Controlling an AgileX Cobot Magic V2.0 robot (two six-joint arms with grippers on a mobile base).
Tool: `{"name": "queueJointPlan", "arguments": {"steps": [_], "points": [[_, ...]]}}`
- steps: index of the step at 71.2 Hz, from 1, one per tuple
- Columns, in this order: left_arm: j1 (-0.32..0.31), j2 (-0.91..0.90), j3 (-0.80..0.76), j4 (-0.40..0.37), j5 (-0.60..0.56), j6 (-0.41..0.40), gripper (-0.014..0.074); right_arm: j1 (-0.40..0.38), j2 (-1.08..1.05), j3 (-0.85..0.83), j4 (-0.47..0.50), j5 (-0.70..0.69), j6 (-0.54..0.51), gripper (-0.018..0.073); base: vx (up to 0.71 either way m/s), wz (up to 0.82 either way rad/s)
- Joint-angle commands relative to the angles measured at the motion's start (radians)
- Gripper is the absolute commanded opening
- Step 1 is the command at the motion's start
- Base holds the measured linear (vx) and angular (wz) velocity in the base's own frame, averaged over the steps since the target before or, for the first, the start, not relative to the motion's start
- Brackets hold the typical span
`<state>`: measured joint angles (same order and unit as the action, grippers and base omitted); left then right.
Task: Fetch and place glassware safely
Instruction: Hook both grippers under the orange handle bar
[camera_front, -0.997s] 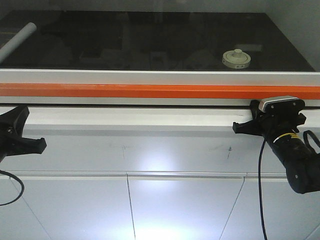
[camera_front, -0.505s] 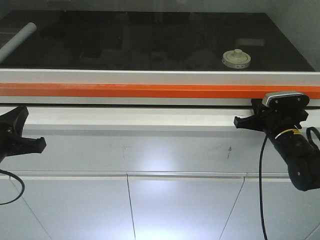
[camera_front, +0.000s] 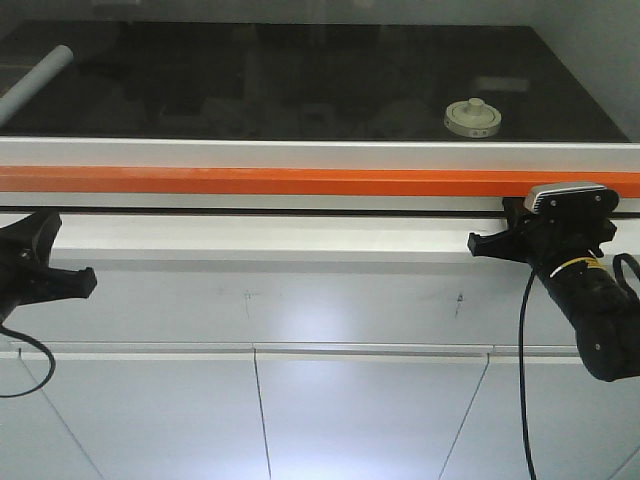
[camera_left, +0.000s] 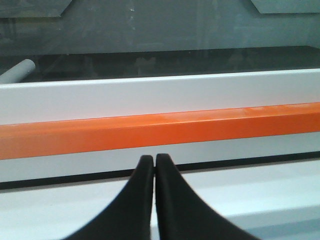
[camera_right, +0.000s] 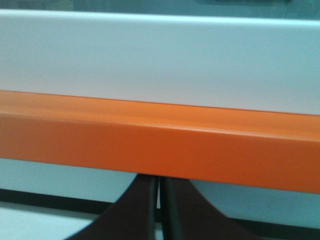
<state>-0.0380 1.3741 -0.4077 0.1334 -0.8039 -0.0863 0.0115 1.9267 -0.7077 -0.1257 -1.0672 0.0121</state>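
Orange strip (camera_front: 300, 181) along near edge of black counter (camera_front: 250, 90). On counter, far right: jar (camera_front: 471, 117), well apart from both arms. No shift there across the last second.

For right pincer (camera_right: 159, 181): crept up and right from a second ago, then near still over the last half second. Now just below strip, slightly right of jar's line. Tips all but together, only a sliver between, nothing held.

For left pincer (camera_left: 153, 159): nudged a touch right, low at left edge, below white ledge (camera_front: 250, 235). Tips touching, empty.

Meaning for task: fetch barely begun. Probably early approach by right arm, with ledge and strip yet to clear before any reach over counter. Tips to be spread before a grasp.

Orientation of jar: upright, cream lid (camera_front: 460, 122) on top, knob (camera_front: 476, 104) up. Round, so no front or facing to speak of. Main axis vertical through knob. Squat, wider than tall, so no long axis across counter. Glass body hardly visible under lid against dark counter. Likely same grasp from any side, as a judgement only.

Grey tube (camera_front: 40, 78) far left, not part of this.
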Motion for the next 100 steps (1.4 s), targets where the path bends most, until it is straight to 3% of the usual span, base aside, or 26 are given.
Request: {"name": "queueJointPlan", "arguments": {"steps": [1, 8, 27, 45, 59, 71, 100], "points": [[0.003, 0.039, -0.077, -0.016, -0.074, 0.002, -0.0007, -0.007, -0.061, -0.056, 0.035, -0.131, -0.001, -0.0003, 0.00, 0.00], [0.003, 0.096, -0.131, -0.017, -0.074, 0.002, -0.0007, -0.007, -0.061, -0.056, 0.035, -0.131, -0.001, -0.0003, 0.00, 0.00], [0.003, 0.218, -0.217, -0.110, -0.075, 0.024, -0.0007, -0.007, -0.061, -0.056, 0.035, -0.131, -0.001, -0.0003, 0.00, 0.00], [0.003, 0.283, -0.246, -0.110, -0.086, 0.026, -0.0007, -0.007, -0.061, -0.056, 0.035, -0.131, -0.001, -0.0003, 0.00, 0.00], [0.003, 0.323, -0.246, -0.111, -0.095, 0.086, -0.0007, -0.007, -0.061, -0.056, 0.035, -0.131, -0.001, -0.0003, 0.00, 0.00], [0.003, 0.361, -0.264, -0.158, -0.146, 0.086, -0.0007, -0.007, -0.061, -0.056, 0.035, -0.131, -0.001, -0.0003, 0.00, 0.00], [0.003, 0.419, -0.395, -0.161, -0.084, 0.103, -0.0007, -0.007, -0.061, -0.056, 0.035, -0.131, -0.001, -0.0003, 0.00, 0.00]]}}
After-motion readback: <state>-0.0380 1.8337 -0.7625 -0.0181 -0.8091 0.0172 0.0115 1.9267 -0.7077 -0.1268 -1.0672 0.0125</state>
